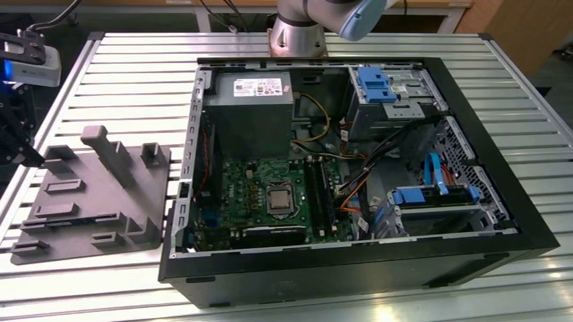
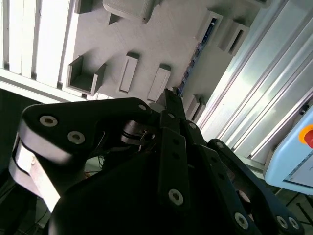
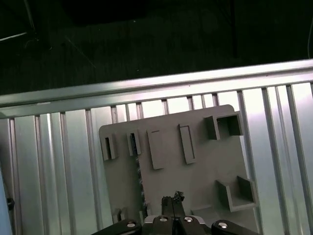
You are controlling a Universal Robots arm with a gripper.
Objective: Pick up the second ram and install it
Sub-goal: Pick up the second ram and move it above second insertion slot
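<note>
The second ram [image 2: 191, 62] is a thin blue stick standing on edge in slots of the grey fixture tray [image 2: 161, 39]. In the first wrist view the ram [image 3: 141, 183] is a thin jagged line on the tray [image 3: 195, 176]. My gripper [image 2: 169, 96] hangs well above the tray, its fingers together with nothing between them, the tips [image 3: 172, 199] a little to one side of the ram. In the exterior view the gripper [image 1: 16, 144] hangs at the far left, over the tray's [image 1: 90, 201] outer edge.
An open computer case [image 1: 358, 261] lies on the slatted metal table [image 1: 134, 74], to the tray's right in the exterior view. Inside are the green motherboard [image 1: 251, 188], black memory slots [image 1: 320, 194], a power supply [image 1: 251, 107] and cable bundles. The arm's base [image 1: 300, 33] stands behind the case.
</note>
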